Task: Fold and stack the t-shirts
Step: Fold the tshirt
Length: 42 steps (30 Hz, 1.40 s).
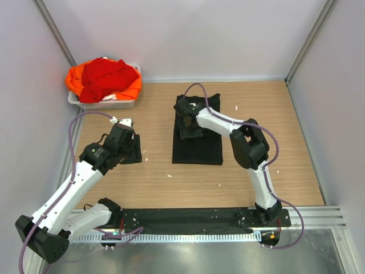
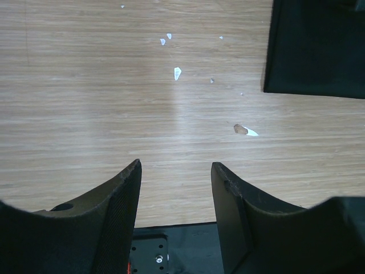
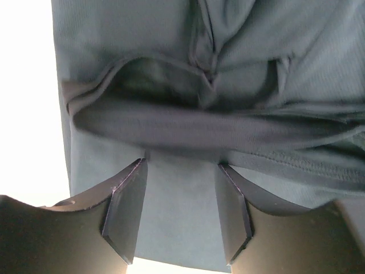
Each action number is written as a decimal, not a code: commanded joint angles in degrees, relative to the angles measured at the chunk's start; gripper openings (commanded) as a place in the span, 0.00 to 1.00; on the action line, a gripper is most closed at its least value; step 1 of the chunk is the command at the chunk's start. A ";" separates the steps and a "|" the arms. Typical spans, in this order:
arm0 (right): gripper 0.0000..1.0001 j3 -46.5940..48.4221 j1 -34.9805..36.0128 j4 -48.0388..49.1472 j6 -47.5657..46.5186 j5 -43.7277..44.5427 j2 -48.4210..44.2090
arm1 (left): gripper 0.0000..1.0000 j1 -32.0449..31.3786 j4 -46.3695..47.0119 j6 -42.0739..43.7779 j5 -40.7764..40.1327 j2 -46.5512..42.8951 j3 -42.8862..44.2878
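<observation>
A black t-shirt (image 1: pixel 198 140) lies folded into a long rectangle at the middle of the wooden table. My right gripper (image 1: pixel 187 123) is down on its far left part. In the right wrist view its fingers (image 3: pixel 128 197) stand open on flat cloth, tips against a raised fold of the black t-shirt (image 3: pixel 228 45). My left gripper (image 1: pixel 132 149) hovers high over bare table to the left, open and empty (image 2: pixel 175 165). A corner of the black t-shirt (image 2: pixel 316 51) shows at the upper right of the left wrist view. A red t-shirt (image 1: pixel 105 76) and an orange one (image 1: pixel 130 90) are heaped in the tub.
The white plastic tub (image 1: pixel 102 104) stands at the far left corner against the wall. Small white scraps (image 2: pixel 177 72) dot the wood between the arms. Grey walls close the table on three sides, and a black mounting rail (image 1: pixel 188 217) runs along the near edge.
</observation>
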 commanded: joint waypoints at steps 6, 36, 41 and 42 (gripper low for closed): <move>0.56 9.86 -3.42 -2.27 -2.50 1.99 4.81 | 0.54 0.10 1.79 -0.37 -1.11 -0.75 -0.33; 0.79 -32.85 -16.17 12.37 1.26 -2.29 -37.96 | 0.60 0.01 16.28 -7.23 12.68 11.36 -3.49; 0.61 -49.87 -16.79 22.04 6.63 -16.18 -45.71 | 0.57 0.01 23.84 -9.34 17.34 18.66 -3.93; 0.58 -54.15 -16.79 23.46 7.51 -17.07 -47.37 | 0.57 0.01 24.72 -9.69 17.78 19.28 -4.19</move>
